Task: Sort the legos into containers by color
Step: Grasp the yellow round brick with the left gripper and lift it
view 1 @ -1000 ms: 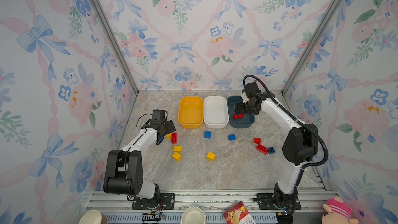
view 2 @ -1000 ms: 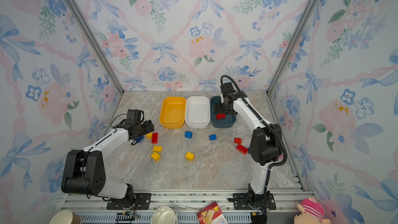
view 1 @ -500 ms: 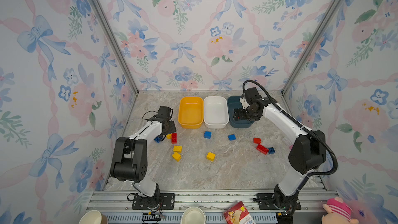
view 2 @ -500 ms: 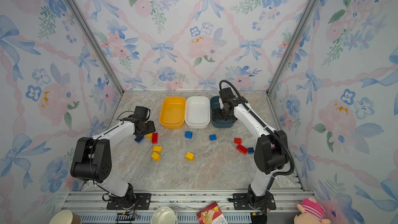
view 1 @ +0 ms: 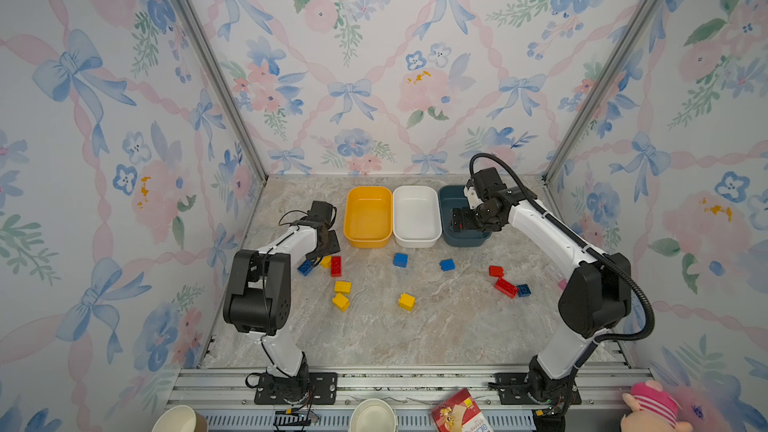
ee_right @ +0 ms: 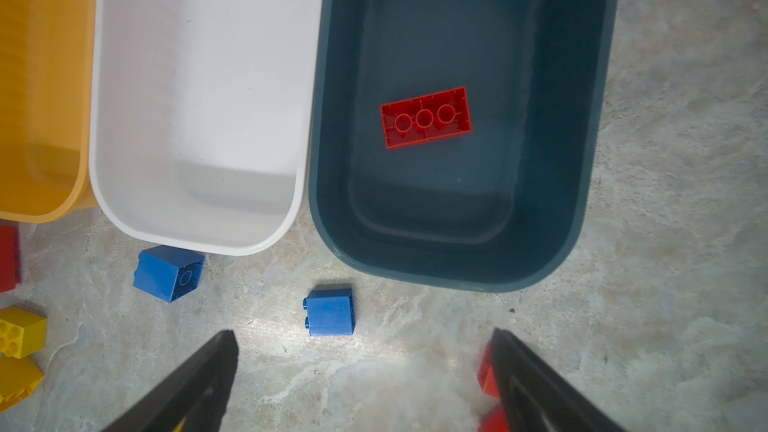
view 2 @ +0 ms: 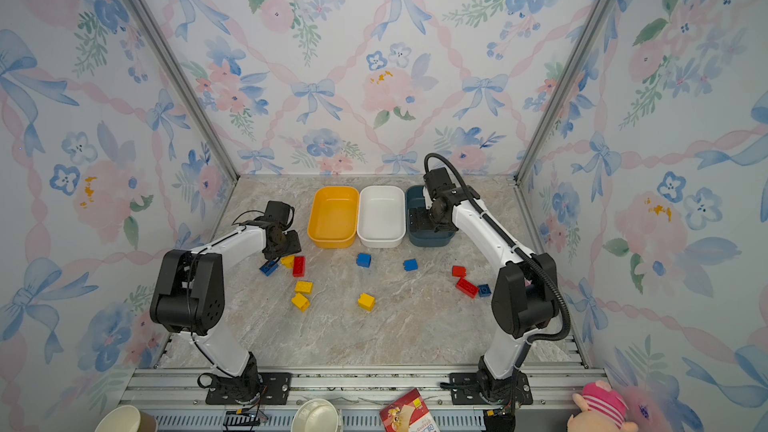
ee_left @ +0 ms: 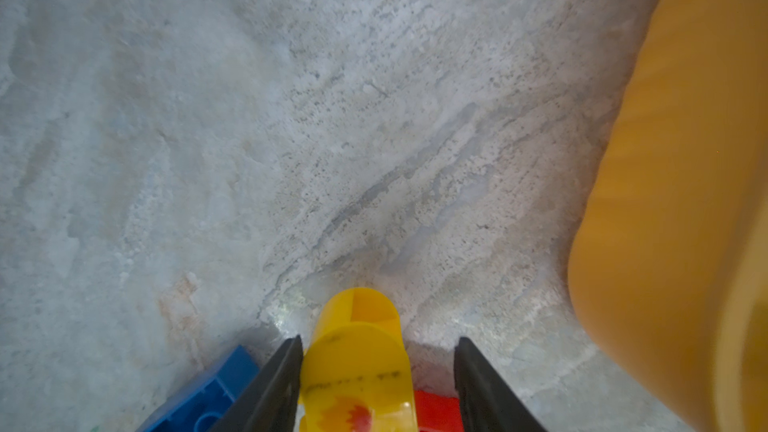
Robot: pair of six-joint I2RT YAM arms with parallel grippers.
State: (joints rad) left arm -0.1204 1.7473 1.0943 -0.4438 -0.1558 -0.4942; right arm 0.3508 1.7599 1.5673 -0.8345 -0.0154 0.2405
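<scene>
Legos [view 1: 406, 301] lie scattered on the surface [view 1: 436, 334]; one red brick [ee_right: 426, 117] sits in the dark blue tub [ee_right: 582, 76]. Left claw [ee_left: 379, 340], open, straddles a yellow brick [ee_left: 357, 363]; right claw [ee_right: 363, 332] gapes empty near that tub.

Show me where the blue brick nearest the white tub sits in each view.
Top view: blue brick just in front of the white tub.
Top view: same spot, in front of that tub.
Left wrist: not in it.
Right wrist: by the white tub's rounded corner.
Shared landmark: the yellow-orange tub, seen in all four.
</scene>
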